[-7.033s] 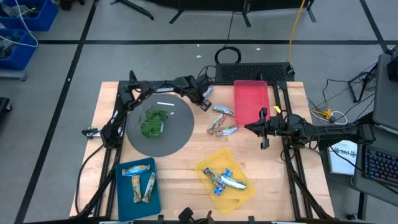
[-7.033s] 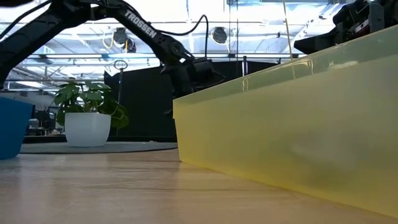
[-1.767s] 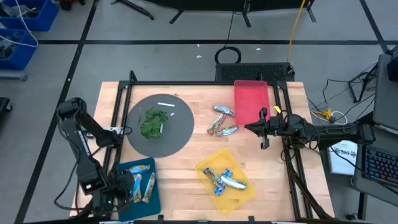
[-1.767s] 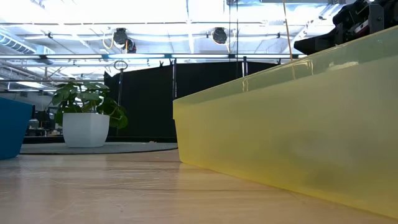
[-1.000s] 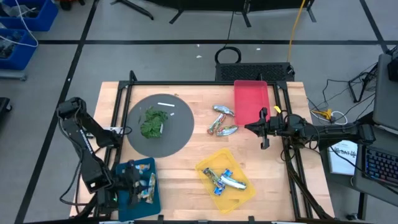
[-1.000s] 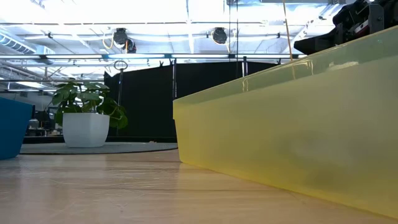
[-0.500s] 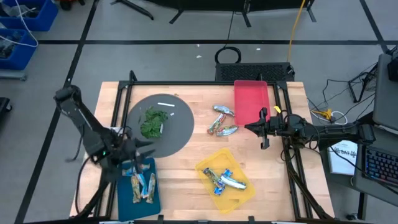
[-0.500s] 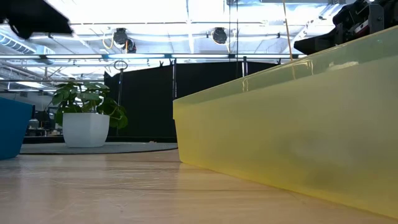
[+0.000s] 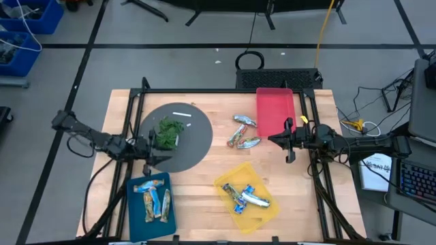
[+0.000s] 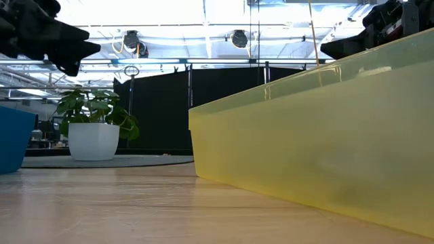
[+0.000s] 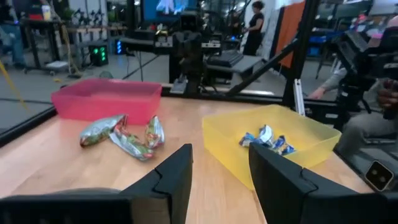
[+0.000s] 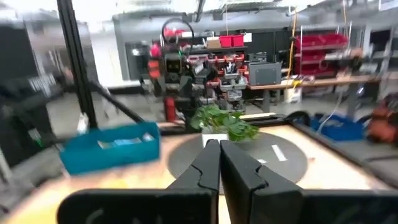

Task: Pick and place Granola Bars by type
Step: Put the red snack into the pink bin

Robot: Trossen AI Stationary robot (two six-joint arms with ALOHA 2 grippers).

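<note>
Three silvery granola bars (image 9: 243, 133) loose mid-worktop (image 9: 211, 170) beside red bin (image 9: 274, 112); light, crinkly, slippery, so pinch across the middle. Left hand (image 9: 151, 151) open, empty, over grey plate (image 9: 194, 139). Right hand (image 9: 286, 141) closed, empty.

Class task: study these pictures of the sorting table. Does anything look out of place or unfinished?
Yes. Three silvery crinkled granola bars lie loose on the bare wooden table beside the red rectangular tray, which looks empty, while the blue tray and yellow tray already hold bars.
</note>
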